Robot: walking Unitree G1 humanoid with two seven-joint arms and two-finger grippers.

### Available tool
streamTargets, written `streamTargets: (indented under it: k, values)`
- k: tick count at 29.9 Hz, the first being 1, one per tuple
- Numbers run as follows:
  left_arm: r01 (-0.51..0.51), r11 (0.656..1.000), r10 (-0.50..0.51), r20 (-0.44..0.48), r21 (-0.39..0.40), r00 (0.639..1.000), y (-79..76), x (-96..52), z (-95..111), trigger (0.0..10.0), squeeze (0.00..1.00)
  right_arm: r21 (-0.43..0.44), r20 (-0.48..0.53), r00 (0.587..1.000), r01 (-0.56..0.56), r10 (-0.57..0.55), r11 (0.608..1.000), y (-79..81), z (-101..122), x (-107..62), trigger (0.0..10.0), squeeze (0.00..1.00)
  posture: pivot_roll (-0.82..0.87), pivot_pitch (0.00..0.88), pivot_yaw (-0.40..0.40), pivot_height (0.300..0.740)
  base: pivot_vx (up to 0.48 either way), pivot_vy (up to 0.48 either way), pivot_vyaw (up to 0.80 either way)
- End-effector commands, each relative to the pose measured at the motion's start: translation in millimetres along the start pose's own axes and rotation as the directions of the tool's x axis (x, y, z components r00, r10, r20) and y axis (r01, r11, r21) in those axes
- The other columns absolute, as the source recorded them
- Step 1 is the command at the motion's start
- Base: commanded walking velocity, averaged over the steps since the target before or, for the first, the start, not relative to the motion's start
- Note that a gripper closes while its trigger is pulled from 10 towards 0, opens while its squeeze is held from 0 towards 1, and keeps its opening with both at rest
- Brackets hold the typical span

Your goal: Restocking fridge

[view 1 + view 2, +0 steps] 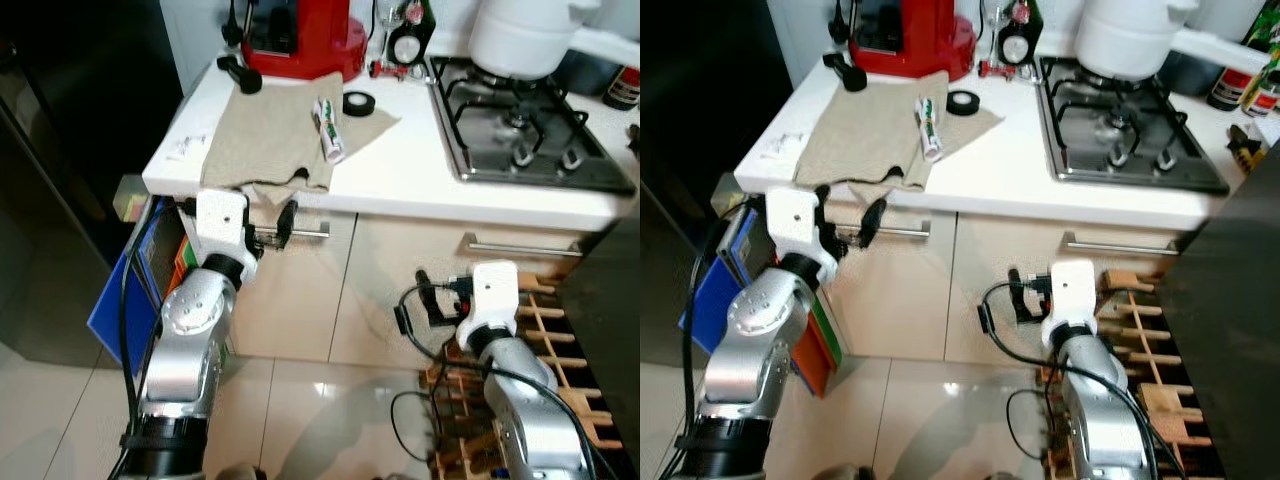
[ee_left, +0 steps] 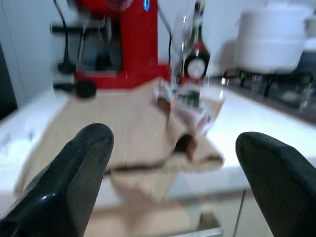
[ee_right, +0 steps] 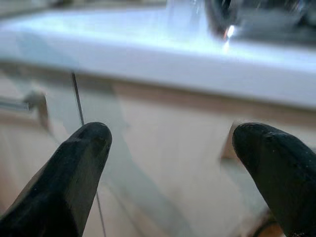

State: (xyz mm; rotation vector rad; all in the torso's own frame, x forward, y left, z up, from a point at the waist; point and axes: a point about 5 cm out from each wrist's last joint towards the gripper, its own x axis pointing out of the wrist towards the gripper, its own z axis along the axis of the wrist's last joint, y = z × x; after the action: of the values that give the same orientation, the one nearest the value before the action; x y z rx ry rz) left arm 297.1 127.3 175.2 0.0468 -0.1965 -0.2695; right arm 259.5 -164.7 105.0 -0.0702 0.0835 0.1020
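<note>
Left eye view looks down on a white counter [image 1: 400,170] with both arms held in front of its front edge. The left gripper [image 1: 268,226] is held just in front of the counter's left front corner, fingers spread wide and holding nothing, close to a drawer handle [image 1: 305,230]. The right gripper [image 1: 428,297] sits lower before the cabinet fronts [image 1: 385,270], well apart from the counter edge, its fingers also wide and empty. A beige cloth [image 1: 275,135] droops over the left front edge; on it lies a white tube [image 1: 328,130], with a black tape roll [image 1: 358,102] just beside. A red machine [image 1: 300,35] stands at the back edge. A white pot [image 1: 525,35] rests on the hob [image 1: 530,140] toward the right. Bare tiled floor [image 1: 300,410] lies between the arms; a wooden rack [image 1: 560,330] crowds the right arm.
</note>
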Motion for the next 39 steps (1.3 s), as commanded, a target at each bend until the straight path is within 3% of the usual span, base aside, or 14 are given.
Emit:
streamTargets:
  k: [1,4,6,10,16,26,34,39]
  values:
    - [-0.019,1.000,0.018,0.044,0.024,0.999,1.5,6.0,12,10.0,0.00,0.016,0.085,0.996,0.028,-0.030,0.999,0.0,21,6.5,10.0,0.00,-0.05,0.000,-0.019,0.740,0.000,0.000,0.00]
    - [-0.040,0.999,0.037,0.087,0.026,0.996,6.4,14.0,23,10.0,0.00,0.045,0.159,0.985,0.055,-0.061,0.997,4.6,41,18.1,10.0,0.00,-0.06,0.000,-0.013,0.740,0.000,0.000,0.00]
    - [-0.047,0.998,0.043,0.089,0.039,0.995,9.5,24.3,28,10.0,0.00,0.057,0.189,0.981,0.030,-0.040,0.998,17.8,54,32.8,10.0,0.00,-0.05,0.000,-0.006,0.740,0.000,0.000,0.00]
    - [-0.078,0.997,0.077,0.084,0.008,0.993,12.6,34.5,31,10.0,0.00,0.085,0.218,0.975,0.014,-0.032,0.996,27.8,64,43.4,10.0,0.00,-0.05,0.000,-0.001,0.740,0.335,0.000,0.00]
    - [-0.078,0.996,0.072,0.106,0.052,0.992,12.7,38.8,35,10.0,0.00,0.085,0.214,0.977,0.006,-0.024,0.996,34.0,66,48.7,10.0,0.00,-0.05,0.000,0.001,0.740,0.443,0.000,0.00]
    - [-0.099,0.994,0.092,0.139,0.041,0.986,14.7,44.8,40,10.0,0.00,0.068,0.230,0.973,-0.018,0.002,0.998,40.2,71,51.5,10.0,0.00,-0.06,0.000,-0.005,0.740,0.424,0.076,0.00]
    - [-0.097,0.995,0.089,0.205,0.032,0.975,10.9,44.1,48,10.0,0.00,0.018,0.375,0.927,-0.041,0.031,0.999,48.3,111,57.9,10.0,0.00,-0.05,0.000,-0.013,0.740,0.321,0.352,0.00]
    - [-0.115,0.993,0.106,0.204,0.032,0.973,13.1,43.3,49,10.0,0.00,0.019,0.402,0.914,-0.060,0.047,0.998,54.4,120,59.1,10.0,0.00,-0.04,0.000,-0.017,0.740,0.120,0.150,0.00]
